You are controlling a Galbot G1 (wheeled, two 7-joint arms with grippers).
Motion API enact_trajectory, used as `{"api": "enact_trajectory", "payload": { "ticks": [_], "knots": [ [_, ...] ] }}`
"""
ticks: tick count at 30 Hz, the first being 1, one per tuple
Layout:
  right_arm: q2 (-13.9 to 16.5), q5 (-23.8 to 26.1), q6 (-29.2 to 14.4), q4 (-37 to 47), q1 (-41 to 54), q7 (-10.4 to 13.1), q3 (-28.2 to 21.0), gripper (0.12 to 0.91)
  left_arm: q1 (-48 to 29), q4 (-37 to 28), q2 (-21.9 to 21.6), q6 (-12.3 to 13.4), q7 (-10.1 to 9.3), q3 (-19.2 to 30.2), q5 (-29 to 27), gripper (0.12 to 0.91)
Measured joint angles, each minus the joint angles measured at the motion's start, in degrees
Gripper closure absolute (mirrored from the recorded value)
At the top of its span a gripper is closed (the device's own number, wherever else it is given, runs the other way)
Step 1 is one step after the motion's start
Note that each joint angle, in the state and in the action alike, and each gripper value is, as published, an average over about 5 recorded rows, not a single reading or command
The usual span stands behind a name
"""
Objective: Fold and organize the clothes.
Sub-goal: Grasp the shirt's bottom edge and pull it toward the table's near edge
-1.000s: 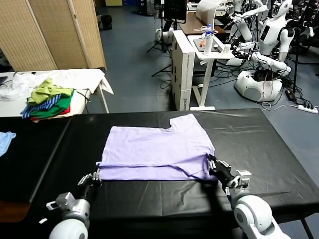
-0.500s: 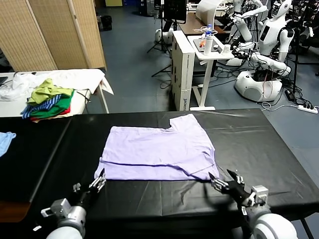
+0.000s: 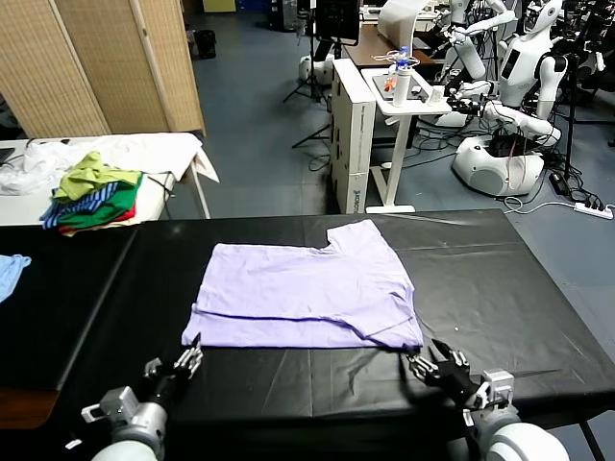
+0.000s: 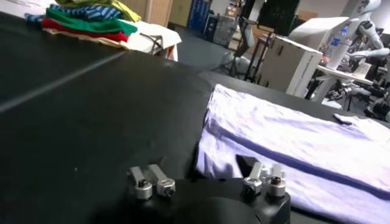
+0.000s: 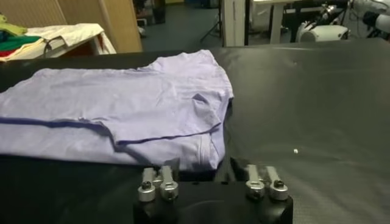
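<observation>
T-shirt [image 3: 303, 295]: light lavender, plain, with a darker purple line along the folded edge.
Bench [image 3: 500, 279]: black, matte cover.
Clothes pile [image 3: 94, 192], far left: yellow-green, blue-striped, green and red layers.
Small cloth [image 3: 10, 271], left edge: light blue.
Side table [image 3: 154, 154] under the pile: white.
Folding screen [image 3: 106, 62], far left: tan woven panels.
Floor [image 3: 259, 125]: grey-blue.
Cabinet [image 3: 354, 125], far: white.
</observation>
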State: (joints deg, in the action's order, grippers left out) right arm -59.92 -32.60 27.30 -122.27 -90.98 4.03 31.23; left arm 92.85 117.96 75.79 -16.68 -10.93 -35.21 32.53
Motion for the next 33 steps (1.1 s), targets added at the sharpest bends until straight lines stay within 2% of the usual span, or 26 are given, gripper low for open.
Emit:
{"api": "enact_trajectory", "payload": {
  "ticks": [3, 8, 14, 18, 23, 25, 29, 30, 33],
  "knots": [
    [0.59, -0.50, 1.15, -1.17, -0.83, 1.12, 0.56, 0.885, 0.47, 0.39, 0.06, -0.04, -0.34, 0.09, -0.43, 0.888],
    [1.87, -2.01, 5.12, -4.47, -3.11, 3.03, 2.15, 0.885, 2.53, 2.25, -0.77, -0.87, -2.06, 0.06, -0.74, 0.886],
    [3.03, -2.14, 9.51, -8.90, -7.10, 3.61, 4.58, 0.885, 7.98, 5.94, -1.73, -1.16, -3.65, -1.16, -1.33, 0.886],
    [3.27, -1.74, 11.31, -10.75, -9.73, 3.94, 5.44, 0.885, 12.14, 8.76, -0.99, -1.30, -4.77, -1.54, -2.08, 0.886],
    [3.31, -1.67, 12.49, -12.25, -12.18, 4.24, 5.64, 0.872, 16.51, 11.93, -0.14, -1.53, -5.29, -1.78, -3.31, 0.886],
    [3.32, -1.69, 13.06, -12.80, -12.86, 4.32, 5.67, 0.810, 17.89, 12.90, 0.07, -1.66, -5.70, -2.01, -3.44, 0.886],
    [3.53, -1.82, 14.55, -14.17, -14.23, 4.64, 6.07, 0.597, 19.82, 14.47, 0.63, -2.60, -6.80, -2.48, -3.52, 0.878],
    [3.62, -1.93, 14.74, -14.59, -14.61, 4.72, 6.28, 0.540, 20.16, 14.87, 0.79, -3.11, -6.97, -2.58, -3.69, 0.858],
    [3.89, -2.79, 14.89, -16.00, -15.77, 5.09, 7.03, 0.350, 20.94, 16.25, 1.23, -5.65, -7.36, -2.79, -4.83, 0.725]
  ]
}}
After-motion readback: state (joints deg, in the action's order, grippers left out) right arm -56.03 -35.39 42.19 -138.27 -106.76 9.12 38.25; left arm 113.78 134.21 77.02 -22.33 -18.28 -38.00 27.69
